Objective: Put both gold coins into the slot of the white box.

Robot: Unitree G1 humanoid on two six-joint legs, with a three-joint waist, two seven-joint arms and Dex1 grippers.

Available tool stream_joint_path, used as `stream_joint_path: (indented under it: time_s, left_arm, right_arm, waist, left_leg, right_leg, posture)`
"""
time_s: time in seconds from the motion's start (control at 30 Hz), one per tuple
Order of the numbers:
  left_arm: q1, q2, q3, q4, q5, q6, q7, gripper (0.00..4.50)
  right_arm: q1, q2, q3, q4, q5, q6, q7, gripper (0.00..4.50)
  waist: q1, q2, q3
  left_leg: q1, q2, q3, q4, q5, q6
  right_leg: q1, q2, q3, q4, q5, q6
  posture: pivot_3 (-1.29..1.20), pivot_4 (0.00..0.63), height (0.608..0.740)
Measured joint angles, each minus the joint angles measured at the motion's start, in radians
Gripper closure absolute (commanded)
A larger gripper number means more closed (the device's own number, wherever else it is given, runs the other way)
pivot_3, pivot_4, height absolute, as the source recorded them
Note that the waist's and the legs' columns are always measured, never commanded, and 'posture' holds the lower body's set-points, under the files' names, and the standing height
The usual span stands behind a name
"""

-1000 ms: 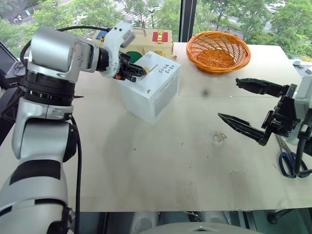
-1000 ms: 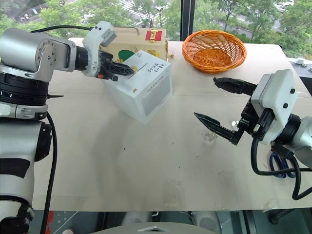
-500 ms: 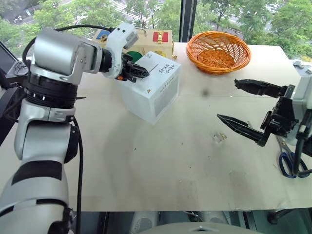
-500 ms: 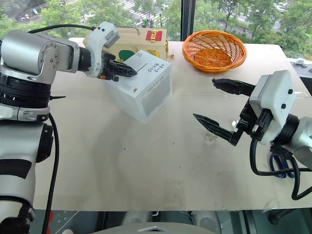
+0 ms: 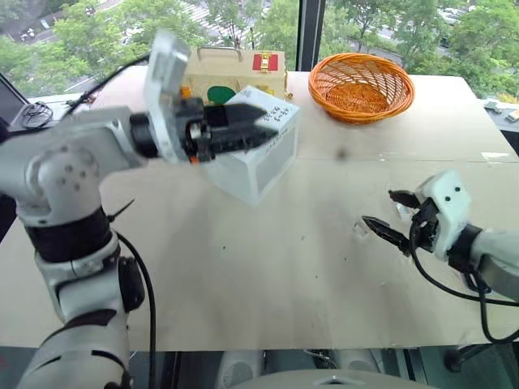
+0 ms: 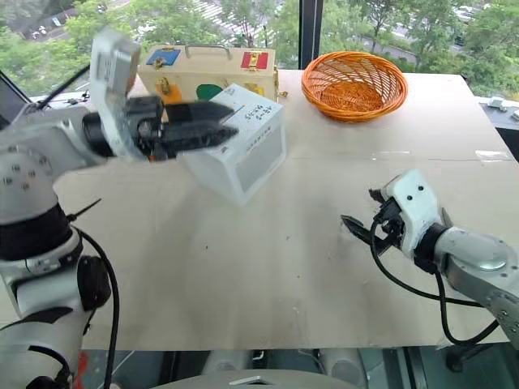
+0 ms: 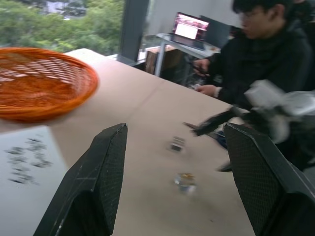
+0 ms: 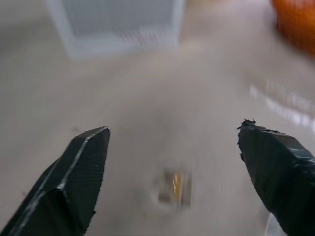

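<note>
The white box (image 5: 261,164) stands tilted at the back left, with black handwriting on its top. My left gripper (image 5: 272,127) hovers level in front of the box's top, pointing right, open and empty. One gold coin (image 8: 177,187) lies on a small clear block (image 5: 359,229) on the table at the right; the other coin is out of view. My right gripper (image 5: 379,207) is low over the table just right of that block. It is open, and in the right wrist view the coin lies ahead between its fingers (image 8: 74,172).
An orange wicker basket (image 5: 361,85) sits at the back right. A pale wooden case (image 5: 235,66) stands behind the white box. Another small clear block (image 7: 175,144) lies near the coin. A person in black (image 7: 268,59) sits beyond the table's right side.
My left gripper pulled back from the box's top and opened. My right gripper sank toward the table beside the clear block and narrowed a little.
</note>
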Motion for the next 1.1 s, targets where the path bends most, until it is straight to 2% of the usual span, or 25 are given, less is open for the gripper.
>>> stream_joint_path:
  time_s: [0.03, 0.07, 0.1, 0.23, 0.3, 0.4, 0.43, 0.53, 0.57, 1.1]
  left_arm:
    - [0.037, 0.01, 0.003, -0.027, -0.013, -0.007, -0.012, 0.68]
    - [0.127, 0.019, -0.003, -0.09, -0.019, -0.044, -0.028, 0.22]
    - [0.226, 0.019, -0.034, -0.14, -0.007, -0.093, -0.034, 0.08]
    - [0.357, 0.028, -0.081, -0.212, 0.009, -0.182, -0.028, 0.08]
    - [0.411, 0.042, -0.094, -0.251, 0.046, -0.269, -0.029, 0.08]
    - [0.494, 0.028, -0.178, -0.267, 0.12, -0.38, -0.015, 0.08]
    - [0.498, 0.028, -0.192, -0.267, 0.131, -0.398, -0.012, 0.08]
    - [0.501, 0.029, -0.203, -0.267, 0.154, -0.456, -0.003, 0.0]
    - [0.501, 0.029, -0.204, -0.267, 0.158, -0.466, -0.001, 0.0]
    - [0.529, 0.048, -0.231, -0.259, 0.16, -0.52, 0.018, 0.0]
  right_arm:
    - [-0.001, 0.01, 0.005, -0.002, -0.011, -0.001, -0.005, 1.27]
    - [-0.001, 0.032, 0.024, 0.002, -0.035, 0.001, -0.017, 1.27]
    - [0.002, 0.054, 0.049, 0.015, -0.057, 0.006, -0.027, 1.27]
    - [0.012, 0.09, 0.099, 0.023, -0.102, 0.027, -0.027, 1.27]
    - [0.011, 0.119, 0.109, 0.03, -0.121, 0.036, -0.031, 1.27]
    - [0.009, 0.165, 0.152, 0.096, -0.192, 0.052, -0.057, 1.27]
    - [0.009, 0.172, 0.158, 0.109, -0.204, 0.057, -0.063, 1.27]
    - [-0.008, 0.202, 0.159, 0.132, -0.238, 0.072, -0.07, 2.1]
    - [-0.012, 0.206, 0.159, 0.133, -0.247, 0.075, -0.069, 2.51]
    - [-0.027, 0.235, 0.169, 0.112, -0.339, 0.128, -0.022, 2.51]
  waist:
    - [-0.005, 0.001, -0.001]
    - [-0.008, 0.002, -0.002]
    - [-0.005, 0.002, -0.002]
    - [0.009, 0.001, -0.002]
    - [0.009, 0.001, -0.003]
    - [0.011, 0.001, -0.003]
    - [0.014, 0.001, -0.003]
    - [0.02, 0.002, -0.003]
    - [0.02, 0.002, -0.003]
    - [0.02, 0.002, -0.003]
  left_leg:
    - [0.004, 0.0, 0.001, 0.0, 0.0, 0.0]
    - [0.007, 0.0, 0.002, 0.0, 0.0, 0.0]
    - [0.007, 0.0, 0.0, 0.0, 0.0, 0.0]
    - [0.005, 0.0, -0.003, 0.003, 0.0, 0.0]
    - [0.006, 0.0, -0.001, 0.003, 0.0, 0.001]
    - [0.004, 0.0, -0.001, 0.003, -0.001, 0.002]
    - [0.003, 0.0, -0.001, 0.003, -0.001, 0.002]
    - [0.004, 0.0, -0.001, 0.002, -0.002, 0.002]
    - [0.004, 0.0, -0.001, 0.002, -0.002, 0.002]
    - [0.004, 0.0, -0.001, 0.002, -0.002, 0.003]
  right_leg:
    - [0.003, 0.0, 0.001, 0.0, 0.0, -0.001]
    - [0.006, 0.0, 0.002, -0.001, -0.002, -0.004]
    - [0.007, 0.0, 0.001, 0.0, -0.002, -0.004]
    - [0.007, 0.001, -0.001, 0.0, -0.002, -0.004]
    - [0.008, 0.001, 0.0, -0.001, -0.002, -0.004]
    - [0.007, 0.0, 0.0, -0.002, -0.002, -0.005]
    - [0.007, 0.0, 0.0, -0.003, -0.002, -0.005]
    - [0.007, 0.001, 0.0, -0.003, -0.002, -0.005]
    - [0.007, 0.001, 0.0, -0.003, -0.002, -0.005]
    - [0.007, 0.001, 0.0, -0.004, -0.003, -0.004]
  posture:
    - [0.0, 0.15, 0.74]
    - [0.0, 0.15, 0.74]
    - [0.0, 0.15, 0.74]
    - [0.0, 0.15, 0.74]
    - [0.0, 0.15, 0.74]
    - [0.0, 0.15, 0.74]
    - [0.0, 0.15, 0.74]
    - [0.0, 0.15, 0.74]
    - [0.0, 0.15, 0.74]
    - [0.0, 0.15, 0.74]
